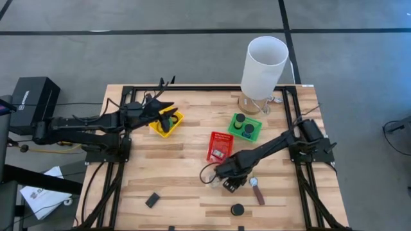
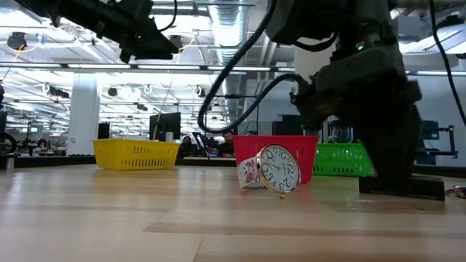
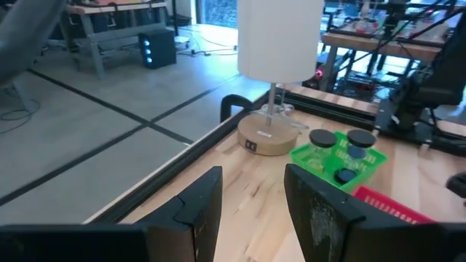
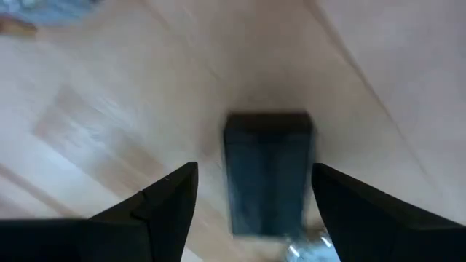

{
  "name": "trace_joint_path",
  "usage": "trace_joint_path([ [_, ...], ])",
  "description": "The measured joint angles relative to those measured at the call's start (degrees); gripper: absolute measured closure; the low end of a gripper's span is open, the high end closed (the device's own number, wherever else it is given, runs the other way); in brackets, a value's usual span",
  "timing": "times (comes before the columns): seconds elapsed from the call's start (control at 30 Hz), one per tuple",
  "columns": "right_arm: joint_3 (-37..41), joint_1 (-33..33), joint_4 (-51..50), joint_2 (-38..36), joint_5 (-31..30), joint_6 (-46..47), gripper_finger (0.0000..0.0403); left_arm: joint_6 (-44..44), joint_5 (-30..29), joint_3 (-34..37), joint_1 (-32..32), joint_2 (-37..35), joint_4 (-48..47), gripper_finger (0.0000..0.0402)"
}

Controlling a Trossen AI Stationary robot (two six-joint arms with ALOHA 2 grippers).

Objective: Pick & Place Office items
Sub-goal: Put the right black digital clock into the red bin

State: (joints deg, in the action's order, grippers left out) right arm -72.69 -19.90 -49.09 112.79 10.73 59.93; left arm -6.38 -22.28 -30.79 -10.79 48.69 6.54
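Right wrist view alone shows the right claw (image 4: 251,200) spread open around a flat black rectangle (image 4: 268,171).

The left arm stretches rightward across the table's far left part, its left gripper (image 1: 168,115) raised off the surface; the 2 dark fingers (image 3: 193,211) stand apart with a clear gap and nothing between them. The right arm angles from the right edge toward the near middle, wrist tipped downward. The right gripper (image 1: 230,186) sits low at the tabletop, its 2 fingers (image 4: 164,200) spread wide.
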Motion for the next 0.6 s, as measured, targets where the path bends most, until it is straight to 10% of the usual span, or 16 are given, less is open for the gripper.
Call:
trace_joint_path([
  [0.6, -0.1, 0.0, 0.7, 0.8, -0.6, -9.1, 0.0174, -0.5, 7.8, 0.0, 0.1, 0.0, 0.0, 0.0259],
])
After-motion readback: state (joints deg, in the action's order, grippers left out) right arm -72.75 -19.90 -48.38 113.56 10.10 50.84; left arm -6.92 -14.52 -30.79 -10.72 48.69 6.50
